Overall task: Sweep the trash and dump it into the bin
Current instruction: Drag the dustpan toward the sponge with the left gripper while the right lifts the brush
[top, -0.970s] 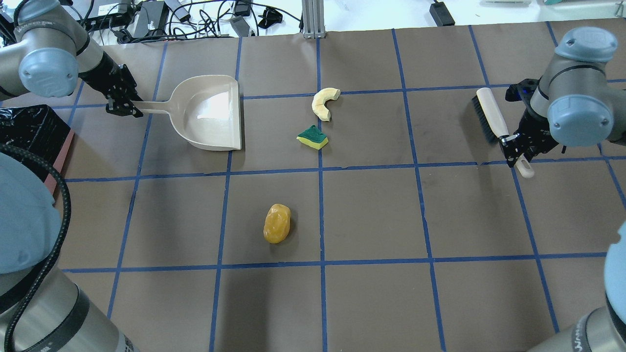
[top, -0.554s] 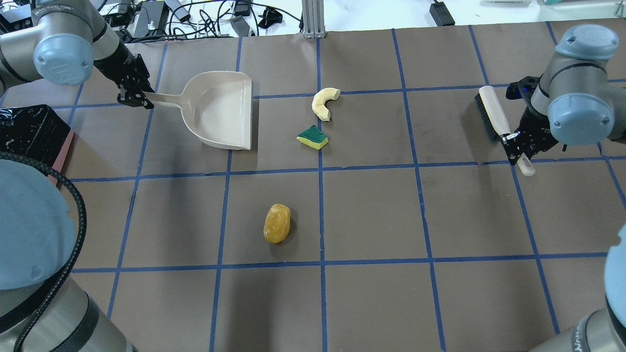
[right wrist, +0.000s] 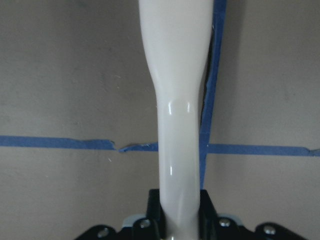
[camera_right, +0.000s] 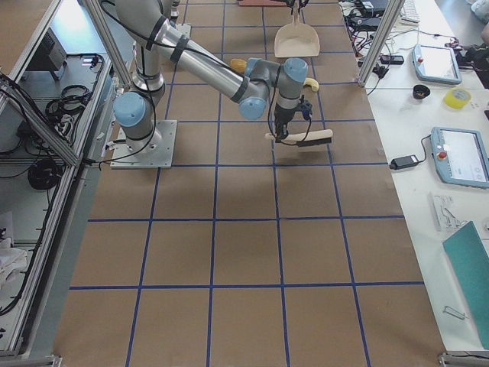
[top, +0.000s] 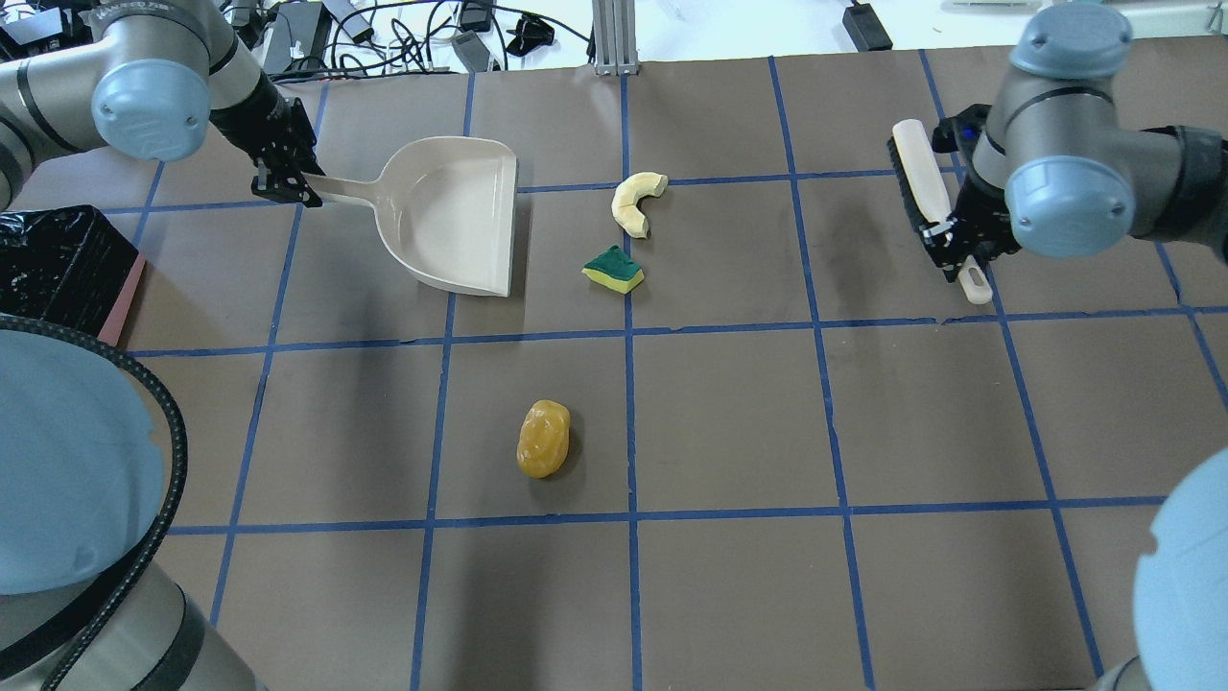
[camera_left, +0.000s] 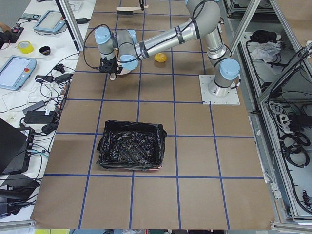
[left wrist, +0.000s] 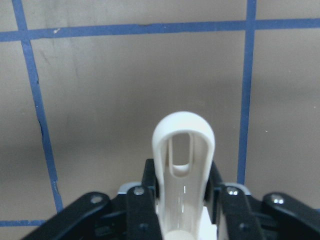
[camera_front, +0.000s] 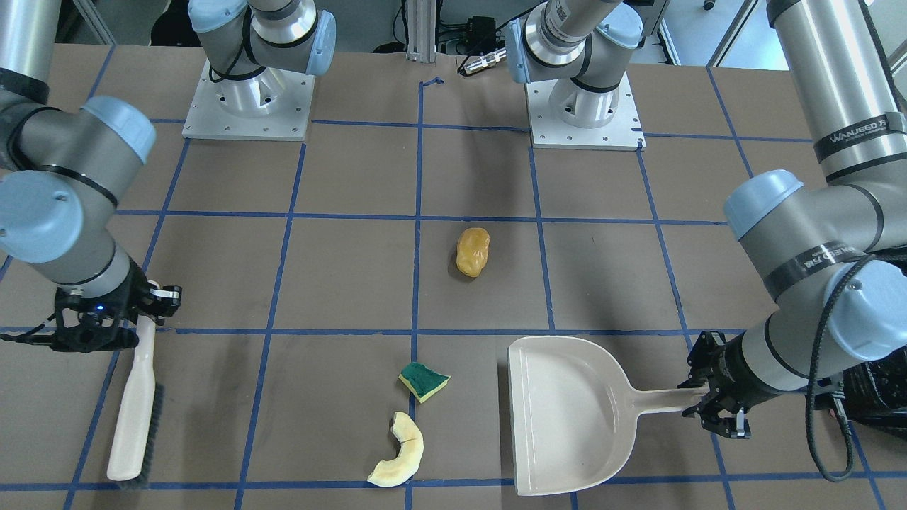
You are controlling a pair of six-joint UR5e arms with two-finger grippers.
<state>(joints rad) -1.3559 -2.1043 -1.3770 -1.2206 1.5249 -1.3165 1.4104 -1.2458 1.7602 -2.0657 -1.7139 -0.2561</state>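
slice (top: 636,202) and sponge (top: 613,270) on bench (top: 729,422) just right of dustpan (top: 460,216) mouth, orange lump (top: 544,439) nearer. left pincer (top: 288,182) clenched on dustpan handle; right pincer (top: 950,240) grasping brush (top: 919,178). bin (top: 120,307) at left edge, beside left arm.

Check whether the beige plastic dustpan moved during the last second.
Yes: the beige plastic dustpan slid rightward in the overhead view, closer to the unmoved green-and-yellow sponge chunk.

**Robotics lab bench**

Marked as a lab by a brown-papered worktop (top: 729,413) ruled into squares with blue tape (top: 630,432), arm bases (camera_front: 584,99) bolted to metal plates (camera_front: 212,124), and aluminium frame posts (top: 610,38). Ringed by white side benches (camera_right: 405,191) carrying teach pendants (camera_right: 459,156), tape rolls (camera_right: 458,97), tangled cables (top: 403,43) and power bricks (top: 293,38). Beyond the frame, more loose wiring in bundles (camera_left: 292,131)
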